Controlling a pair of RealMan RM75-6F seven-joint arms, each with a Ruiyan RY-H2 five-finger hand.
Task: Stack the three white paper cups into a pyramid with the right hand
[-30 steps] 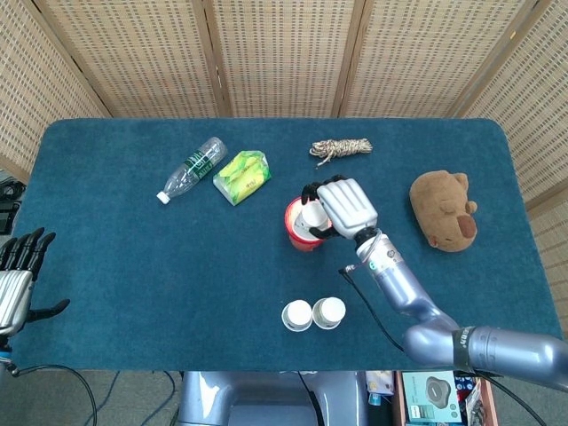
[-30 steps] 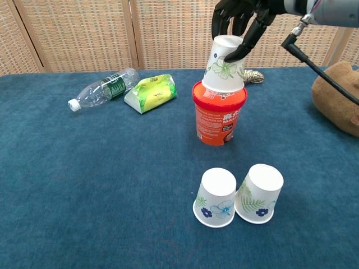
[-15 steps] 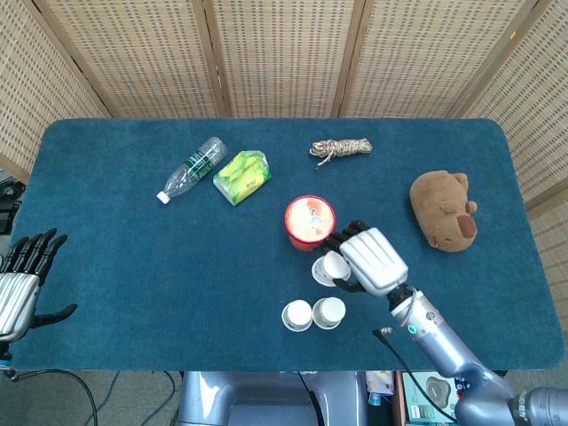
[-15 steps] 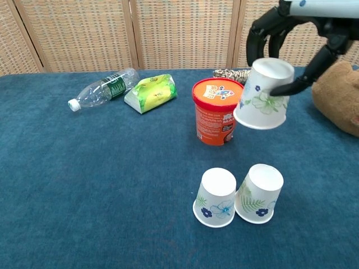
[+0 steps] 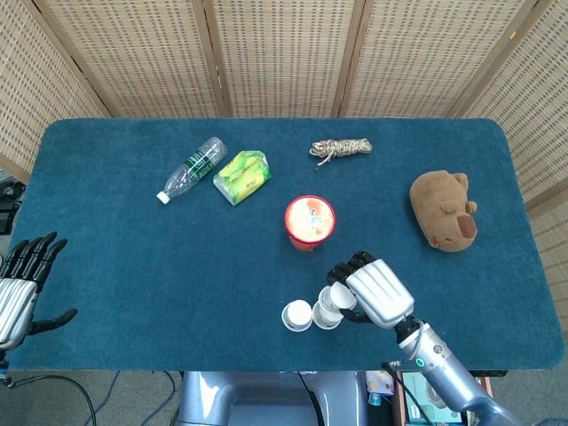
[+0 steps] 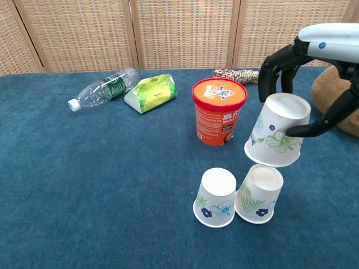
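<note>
- A blue-carpeted tabletop [image 5: 133, 257] stands before woven cane screens.
- The right robot hand [image 6: 314, 84] grasps an upside-down white paper cup [image 6: 276, 137], fingers behind its far side and thumb against its side, clear of the tabletop and tilted a little.
- The relation that matters: the other two cups sit mouth-down side by side, touching, below the held one. The right base cup [image 6: 259, 193] lies just under it, toward 6 o'clock; the left base cup [image 6: 216, 197] is toward 7 o'clock in the chest view.
- My judgement: the held cup hangs over the right cup rather than over the seam, so it needs to go toward 9 o'clock, level out, then lower.
- The orange tub [image 6: 219, 111] stands at 10 o'clock from the robot hand, near its path.
- The left robot hand [image 5: 22, 288] is released, fingers spread, far away at the tabletop's 9 o'clock edge.
</note>
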